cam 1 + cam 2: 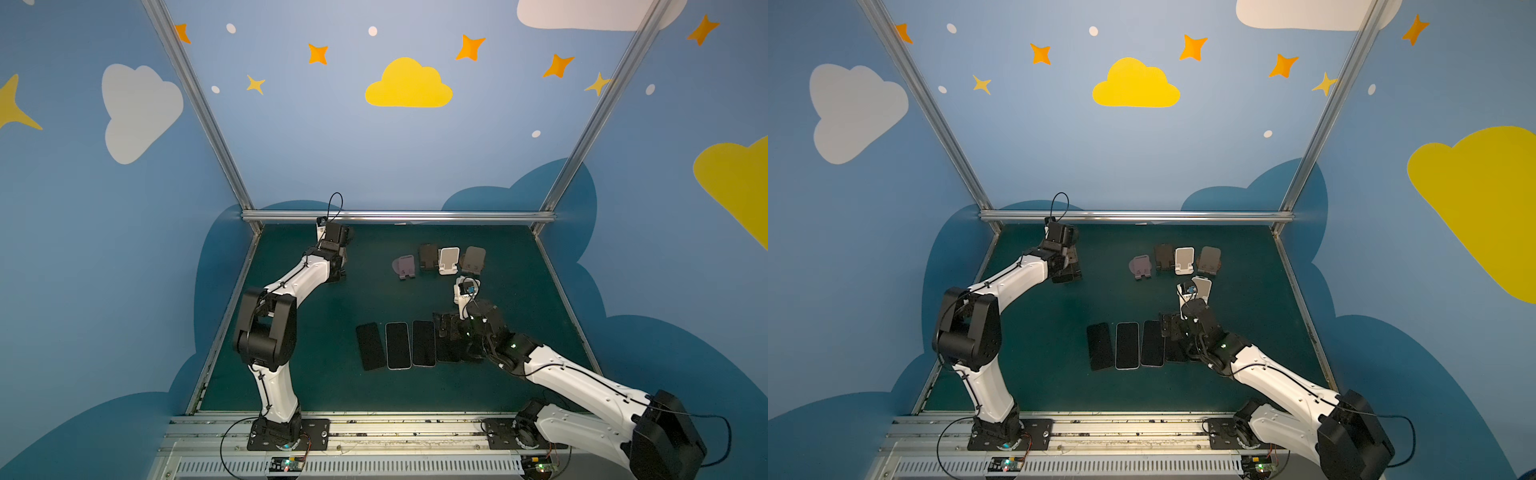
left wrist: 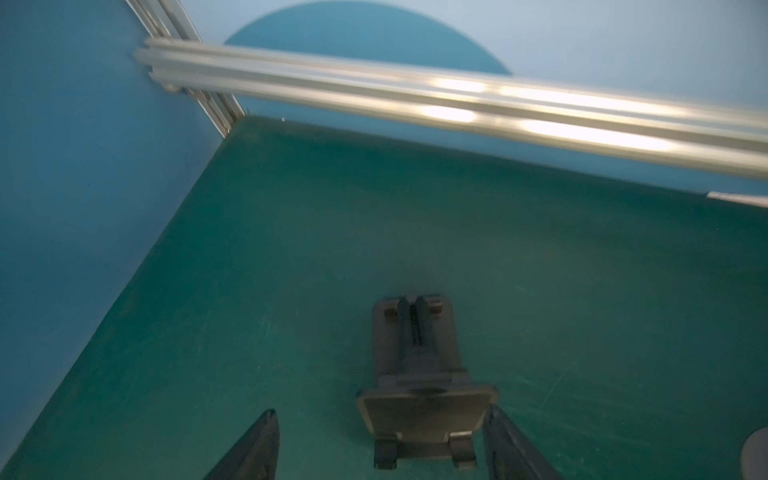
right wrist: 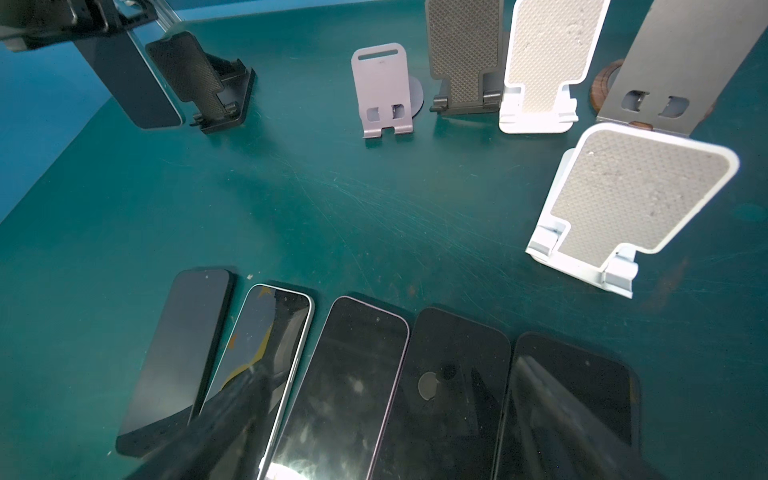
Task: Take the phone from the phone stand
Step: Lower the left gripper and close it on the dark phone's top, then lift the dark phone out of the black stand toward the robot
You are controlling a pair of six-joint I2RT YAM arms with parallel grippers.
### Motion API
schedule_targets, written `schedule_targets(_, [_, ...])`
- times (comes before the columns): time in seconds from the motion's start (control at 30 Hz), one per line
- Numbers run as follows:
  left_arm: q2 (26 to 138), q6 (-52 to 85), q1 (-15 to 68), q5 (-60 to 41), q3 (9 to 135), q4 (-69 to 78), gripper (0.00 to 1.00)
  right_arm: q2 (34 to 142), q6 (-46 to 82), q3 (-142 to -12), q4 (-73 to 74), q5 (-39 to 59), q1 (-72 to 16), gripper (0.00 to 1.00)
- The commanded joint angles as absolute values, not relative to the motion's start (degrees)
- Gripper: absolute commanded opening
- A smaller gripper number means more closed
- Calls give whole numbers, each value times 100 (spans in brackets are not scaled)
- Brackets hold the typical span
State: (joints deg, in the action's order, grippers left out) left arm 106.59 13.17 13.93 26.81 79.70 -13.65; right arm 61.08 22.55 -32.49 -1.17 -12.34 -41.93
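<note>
**Phone in my left jaws, beside the black stand**

At the far left, my own wrist hides the phone in both top views. The right wrist view shows the phone (image 3: 137,83) hanging, clamped in my left gripper (image 2: 381,410), just beside the black stand (image 3: 208,83); I cannot tell whether they touch. On the right, my right gripper (image 1: 448,326) hovers over the near row of phones (image 3: 361,374), jaws wide and empty, with two blurred fingers (image 3: 232,415) showing.

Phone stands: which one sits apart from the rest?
The black stand, alone at left beside the phone in the left gripper. The other five, from lilac stand to grey stand, cluster at the right.
</note>
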Motion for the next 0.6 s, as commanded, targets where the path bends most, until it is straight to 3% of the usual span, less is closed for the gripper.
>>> schedule_targets(0.0, [10413,1407,1397,2707,7864,-1459,65,6042,2329,-3401,-156,-1210,-4160,91])
schedule_targets(0.57, [10118,1538,1400,2580,7538,-1508,63,6085,2303,-3428,-180,-1173,-4166,91])
